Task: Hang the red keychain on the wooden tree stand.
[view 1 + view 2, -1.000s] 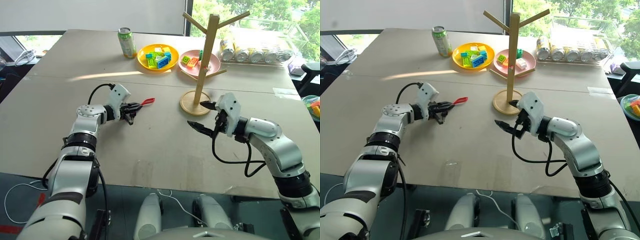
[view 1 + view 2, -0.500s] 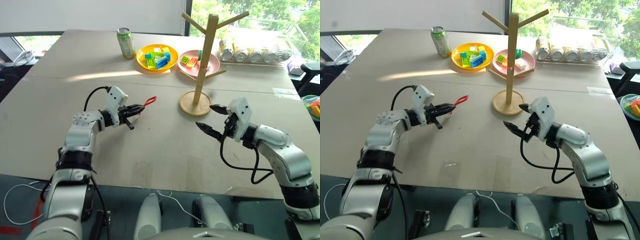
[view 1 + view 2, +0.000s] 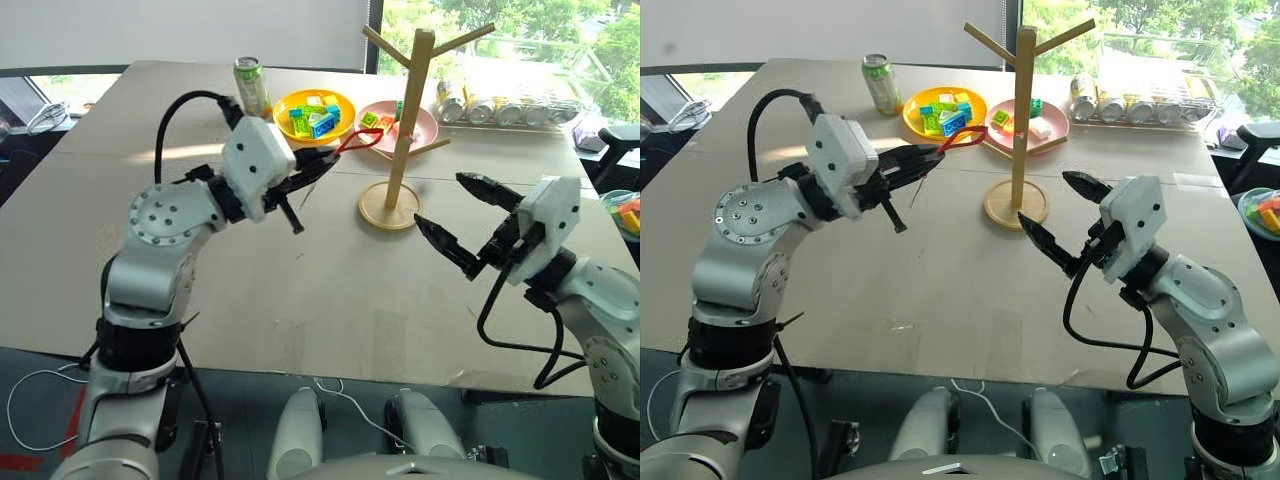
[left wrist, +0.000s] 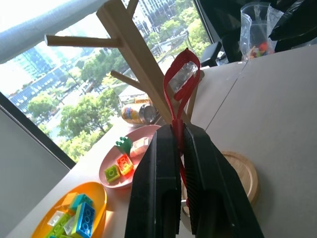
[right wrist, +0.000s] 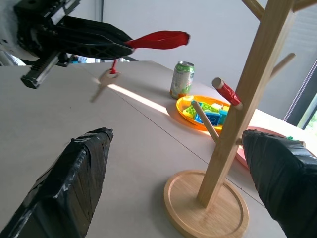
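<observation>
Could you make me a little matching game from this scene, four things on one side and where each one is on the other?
Things:
1. red keychain
2. green can
3. yellow plate
4. wooden tree stand

Places:
A. between the can and the pink plate
B. standing between the two arms
C. pinched in the left gripper fingers
D. far side of the table, left of the yellow plate

Pairs: 1-C, 2-D, 3-A, 4-B

- Red keychain (image 3: 352, 141): thin red cord loop, pinched at one end in the left hand (image 3: 318, 168), held in the air near the stand's pole.
- Wooden tree stand (image 3: 410, 120): light-wood pole, angled pegs, round base, upright on the desk (image 3: 300, 290).
</observation>
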`<state>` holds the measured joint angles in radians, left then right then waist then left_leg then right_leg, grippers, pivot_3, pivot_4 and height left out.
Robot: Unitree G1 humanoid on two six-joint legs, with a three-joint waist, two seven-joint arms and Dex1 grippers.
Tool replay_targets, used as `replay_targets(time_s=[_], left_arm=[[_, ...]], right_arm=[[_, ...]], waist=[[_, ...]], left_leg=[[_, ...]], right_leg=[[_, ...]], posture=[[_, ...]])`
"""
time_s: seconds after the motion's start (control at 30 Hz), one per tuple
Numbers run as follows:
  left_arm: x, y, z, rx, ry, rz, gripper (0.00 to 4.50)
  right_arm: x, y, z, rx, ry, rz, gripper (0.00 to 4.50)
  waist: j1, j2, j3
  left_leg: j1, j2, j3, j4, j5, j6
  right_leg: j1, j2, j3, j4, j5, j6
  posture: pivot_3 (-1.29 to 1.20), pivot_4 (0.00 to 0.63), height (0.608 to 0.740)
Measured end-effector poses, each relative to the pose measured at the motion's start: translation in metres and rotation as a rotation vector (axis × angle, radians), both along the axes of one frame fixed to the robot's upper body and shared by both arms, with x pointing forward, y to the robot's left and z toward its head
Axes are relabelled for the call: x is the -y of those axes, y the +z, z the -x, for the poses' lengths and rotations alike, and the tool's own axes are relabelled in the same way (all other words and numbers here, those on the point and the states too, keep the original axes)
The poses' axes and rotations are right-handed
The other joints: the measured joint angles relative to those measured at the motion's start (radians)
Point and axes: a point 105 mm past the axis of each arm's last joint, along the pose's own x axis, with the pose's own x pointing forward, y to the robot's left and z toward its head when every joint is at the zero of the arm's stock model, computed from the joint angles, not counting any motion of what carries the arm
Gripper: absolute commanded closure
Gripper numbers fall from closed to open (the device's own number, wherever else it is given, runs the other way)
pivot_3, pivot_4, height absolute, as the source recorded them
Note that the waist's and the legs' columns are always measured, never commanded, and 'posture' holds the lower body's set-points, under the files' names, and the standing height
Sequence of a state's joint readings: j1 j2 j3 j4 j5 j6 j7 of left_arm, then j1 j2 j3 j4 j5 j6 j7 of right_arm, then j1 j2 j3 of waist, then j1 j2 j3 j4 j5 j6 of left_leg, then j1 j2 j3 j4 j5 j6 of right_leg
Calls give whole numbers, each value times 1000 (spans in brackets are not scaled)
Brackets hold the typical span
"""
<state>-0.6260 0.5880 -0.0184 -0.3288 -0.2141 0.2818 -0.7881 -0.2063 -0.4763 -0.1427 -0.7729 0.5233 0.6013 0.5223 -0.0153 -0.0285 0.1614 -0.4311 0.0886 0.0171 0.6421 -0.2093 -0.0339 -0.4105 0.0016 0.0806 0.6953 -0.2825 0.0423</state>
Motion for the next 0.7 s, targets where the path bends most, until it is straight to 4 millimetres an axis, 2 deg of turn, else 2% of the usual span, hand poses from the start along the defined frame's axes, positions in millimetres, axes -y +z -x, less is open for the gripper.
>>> replay_targets(time_s=[0.2, 0.7], left_arm=[[22, -8, -11, 57, -36, -30, 4421], [34, -21, -24, 110, -44, -75, 4421]], right_arm=[[-4, 22, -4, 79, -17, -31, 0], [-1, 18, -6, 73, -56, -11, 0]], waist=[[0, 0, 0], [1, 0, 0]], left_leg=[[-1, 0, 0, 0, 0, 0], [-1, 0, 0, 1, 0, 0]], right_leg=[[0, 0, 0, -1, 0, 0], [0, 0, 0, 0, 0, 0]], posture=[[0, 150, 733], [0, 150, 733]])
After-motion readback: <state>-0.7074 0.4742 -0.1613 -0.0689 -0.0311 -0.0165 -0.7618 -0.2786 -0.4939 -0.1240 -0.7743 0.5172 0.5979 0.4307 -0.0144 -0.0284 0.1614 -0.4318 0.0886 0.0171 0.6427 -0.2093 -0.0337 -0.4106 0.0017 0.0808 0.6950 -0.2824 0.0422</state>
